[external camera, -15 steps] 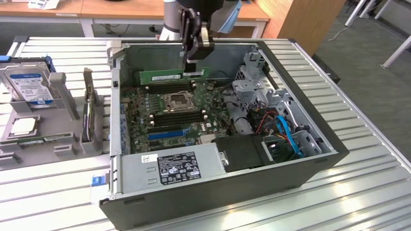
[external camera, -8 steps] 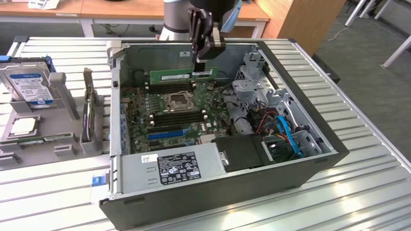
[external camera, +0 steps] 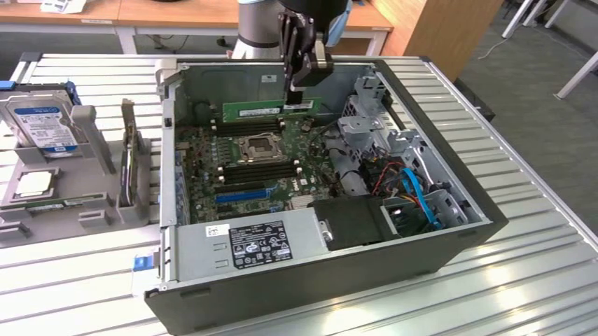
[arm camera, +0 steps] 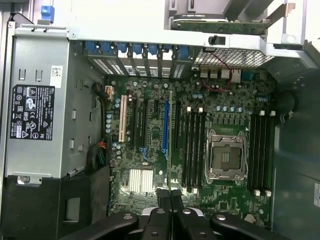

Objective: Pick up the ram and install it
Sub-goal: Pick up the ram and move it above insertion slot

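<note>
The robot arm (external camera: 257,28) is running off the exterior view's top edge, its upper links cut away. The gripper (external camera: 301,103) is covering one end of the ram (external camera: 254,110), which is showing edge-on in the wrist view, its chips hidden. The power supply label (external camera: 257,243) is reading too small to make out. The computer case (external camera: 374,280) is losing its near corner to the bottom edge.

Ram (external camera: 254,110) in gripper (external camera: 301,103), above motherboard (external camera: 309,183), behind CPU socket (external camera: 258,147); power supply (external camera: 252,241) before socket; hard drive (external camera: 42,122) outside case (external camera: 374,280), toward exterior view's left of socket.
</note>
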### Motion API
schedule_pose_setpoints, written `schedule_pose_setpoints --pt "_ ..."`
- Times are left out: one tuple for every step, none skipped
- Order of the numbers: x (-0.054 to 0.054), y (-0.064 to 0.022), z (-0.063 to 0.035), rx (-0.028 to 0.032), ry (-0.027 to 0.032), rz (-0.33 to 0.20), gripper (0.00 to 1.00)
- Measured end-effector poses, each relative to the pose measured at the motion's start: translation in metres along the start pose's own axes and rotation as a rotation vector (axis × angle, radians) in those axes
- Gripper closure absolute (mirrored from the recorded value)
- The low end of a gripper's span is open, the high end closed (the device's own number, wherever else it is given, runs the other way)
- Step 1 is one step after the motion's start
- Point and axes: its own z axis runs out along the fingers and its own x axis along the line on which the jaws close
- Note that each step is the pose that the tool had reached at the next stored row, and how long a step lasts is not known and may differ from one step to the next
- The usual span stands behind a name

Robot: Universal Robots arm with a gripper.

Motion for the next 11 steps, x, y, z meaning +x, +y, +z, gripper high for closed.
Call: schedule_pose_setpoints --pt "0.0 0.0 0.0 0.0 0.0 0.0 0.88" --pt "0.0 0.0 0.0002 0.0 -0.0001 0.0 0.88" --pt "-0.0001 -0.0001 0.0007 0.0001 -0.0002 0.0 0.88" --pt "-0.0001 -0.0001 0.0013 0.0 0.0 0.0 0.88" --pt "0.0 -0.0001 0.0019 -0.0001 0.0001 0.0 0.88" --pt "0.0 -0.0001 0.0027 0.0 -0.0001 0.0 0.88" --pt "0.0 -0.0001 0.0035 0.0 0.0 0.0 0.88" --pt "0.0 -0.0001 0.0043 0.0 -0.0001 0.0 0.88" --pt "0.0 -0.0002 0.0052 0.0 0.0 0.0 0.88" --pt "0.0 -0.0002 0.0061 0.0 0.0 0.0 0.88" --pt "0.0 -0.0002 0.0073 0.0001 -0.0001 0.0 0.88"
